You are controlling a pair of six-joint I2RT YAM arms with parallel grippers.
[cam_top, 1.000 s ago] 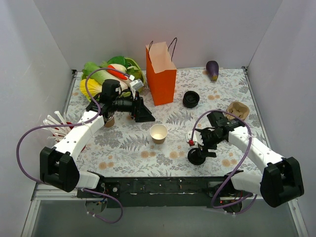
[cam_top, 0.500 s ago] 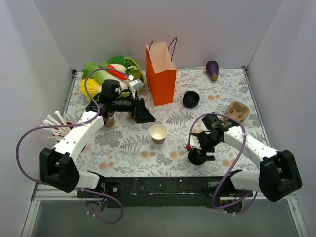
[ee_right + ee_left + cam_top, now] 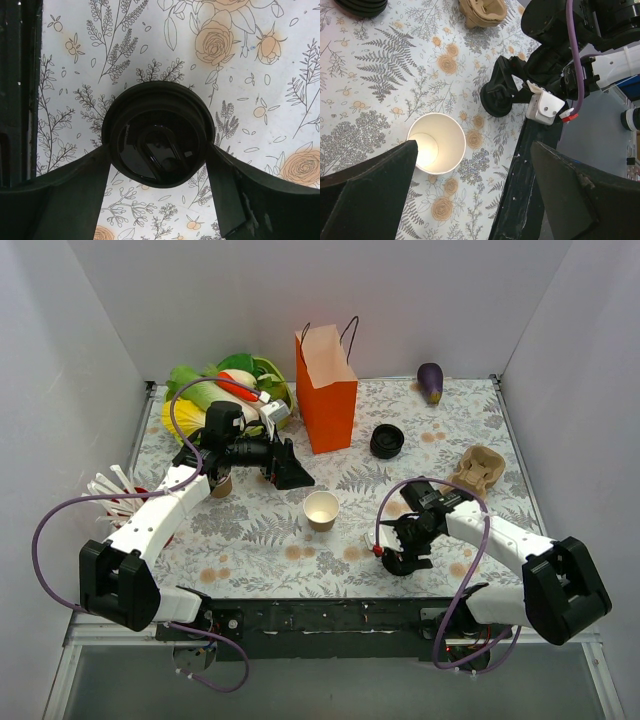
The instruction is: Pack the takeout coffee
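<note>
Floral table (image 3: 250,540): black lid (image 3: 157,134) between spread right pincer (image 3: 157,200) fingers, ungripped

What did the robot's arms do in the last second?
The right gripper slid toward the near edge and a bit left, and came down around the black lid, one finger on each side. Whether it grips yet is unclear. The left gripper stayed open, its arm staying put and holding nothing. The cup, the bag and the lid stack did not move.
</note>
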